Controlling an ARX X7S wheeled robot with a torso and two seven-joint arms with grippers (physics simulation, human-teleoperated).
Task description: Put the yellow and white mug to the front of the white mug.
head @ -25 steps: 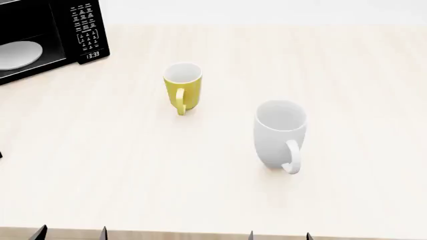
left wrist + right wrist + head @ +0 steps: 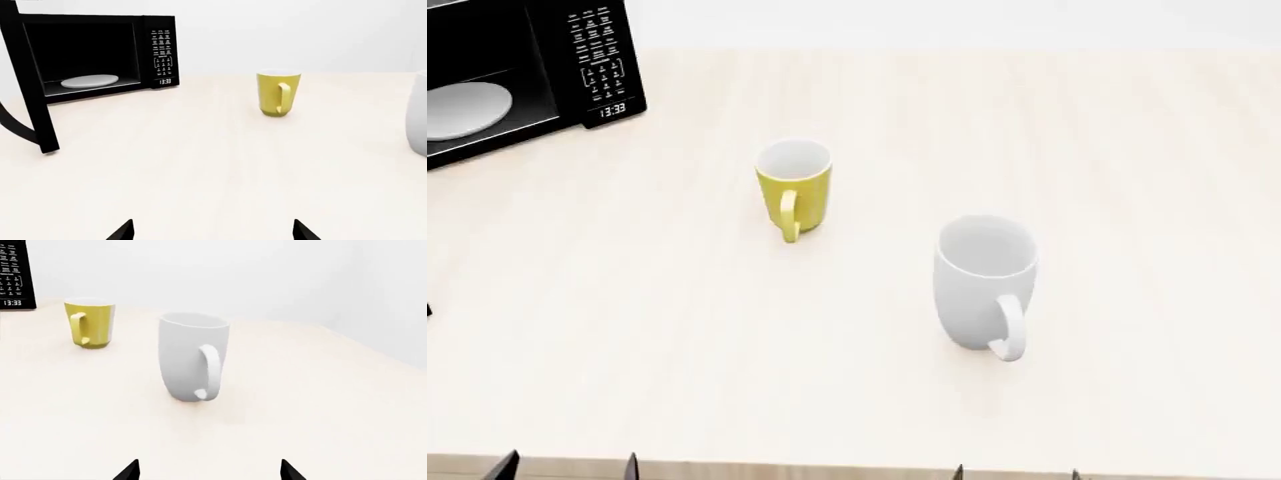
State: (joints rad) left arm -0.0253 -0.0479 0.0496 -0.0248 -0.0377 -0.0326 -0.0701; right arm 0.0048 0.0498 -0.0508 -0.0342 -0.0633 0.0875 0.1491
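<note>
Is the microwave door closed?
No, the microwave stands open, its door swung out and a plate visible inside.

Not much of either claw shows: just dark tips poking up at the bottom edge, left claw (image 2: 213,231) and right claw (image 2: 209,470), everything behind them cut off. The white mug (image 2: 419,114) is sliced by the frame edge in the left wrist view, only a sliver visible. The microwave (image 2: 518,72) runs off the head view's corner, and its keypad labels are too tiny to read.
</note>
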